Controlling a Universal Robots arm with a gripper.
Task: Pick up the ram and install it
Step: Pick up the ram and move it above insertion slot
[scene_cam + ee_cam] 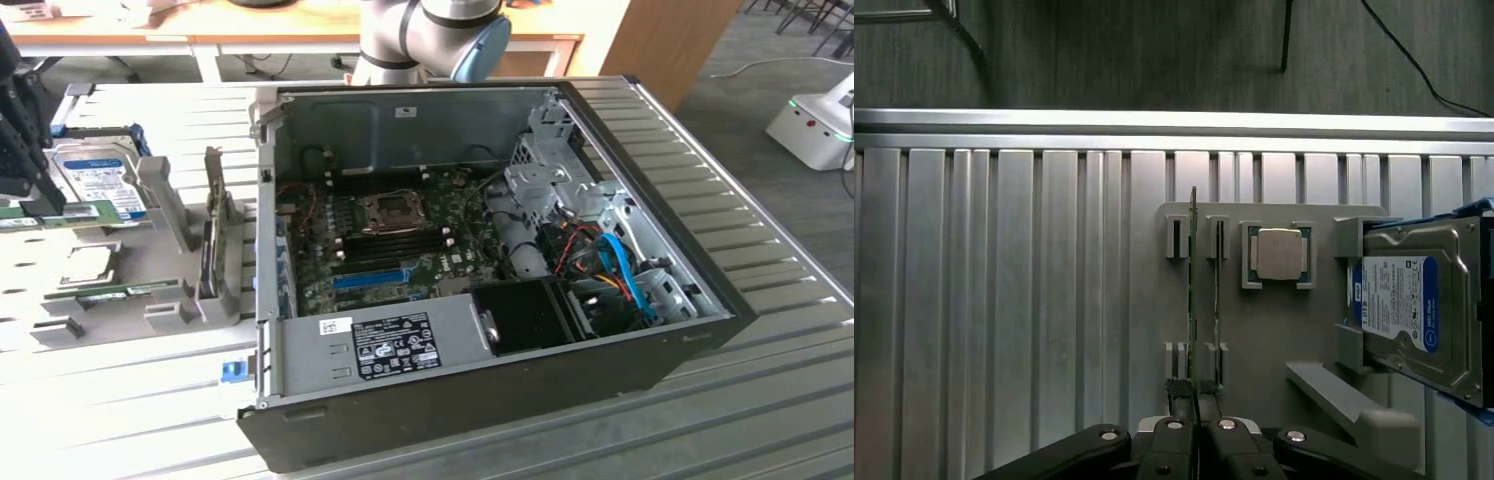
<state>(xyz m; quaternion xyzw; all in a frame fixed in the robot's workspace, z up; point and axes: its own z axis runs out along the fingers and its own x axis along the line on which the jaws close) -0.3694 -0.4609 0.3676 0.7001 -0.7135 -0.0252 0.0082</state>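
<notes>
The ram shows edge-on in the wrist view as a thin green stick, and my gripper is shut on its near end. It hangs just above the grey parts holder. In the exterior view the gripper is at the far left, holding the ram level over the holder, well away from the open computer case. The motherboard lies exposed inside the case.
A second green stick stands in the holder's slots beside the held one. A square processor chip and a silver hard drive with a blue label also sit on the holder. The ribbed metal table surrounds the case.
</notes>
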